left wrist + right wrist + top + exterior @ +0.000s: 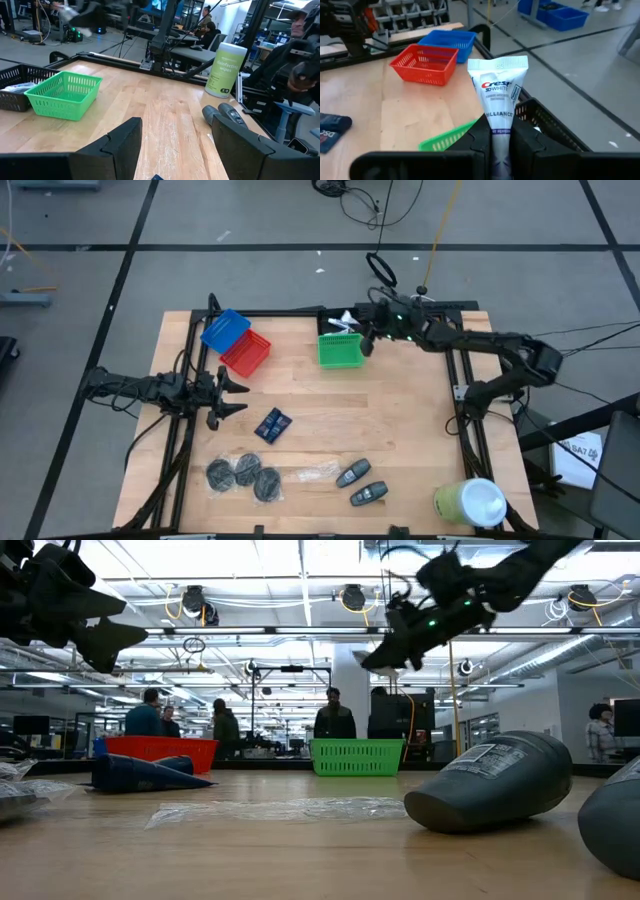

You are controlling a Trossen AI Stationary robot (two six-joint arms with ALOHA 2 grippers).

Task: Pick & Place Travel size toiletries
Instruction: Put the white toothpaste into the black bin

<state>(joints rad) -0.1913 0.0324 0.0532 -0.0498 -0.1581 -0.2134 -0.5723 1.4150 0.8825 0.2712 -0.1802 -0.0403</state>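
Toothpaste tube (498, 102), white with a crimped end, is clamped upright between the fingers of the right hand (366, 338), which hangs above the far desk edge where the green basket (339, 351) meets the black basket (334, 323); something white already lies in the black one, probably other tubes. Judged progress: early to middle. Still out on the desk (400, 420) are the dark blue packets (272, 424), three grey discs (243, 474) and two grey oval pieces (361, 483) near the front edge. Red basket (246, 354) and blue basket (225, 329) look empty from above. Left hand (228, 396) waits at the left side, fingers spread, holding nothing, the packets just beside it.
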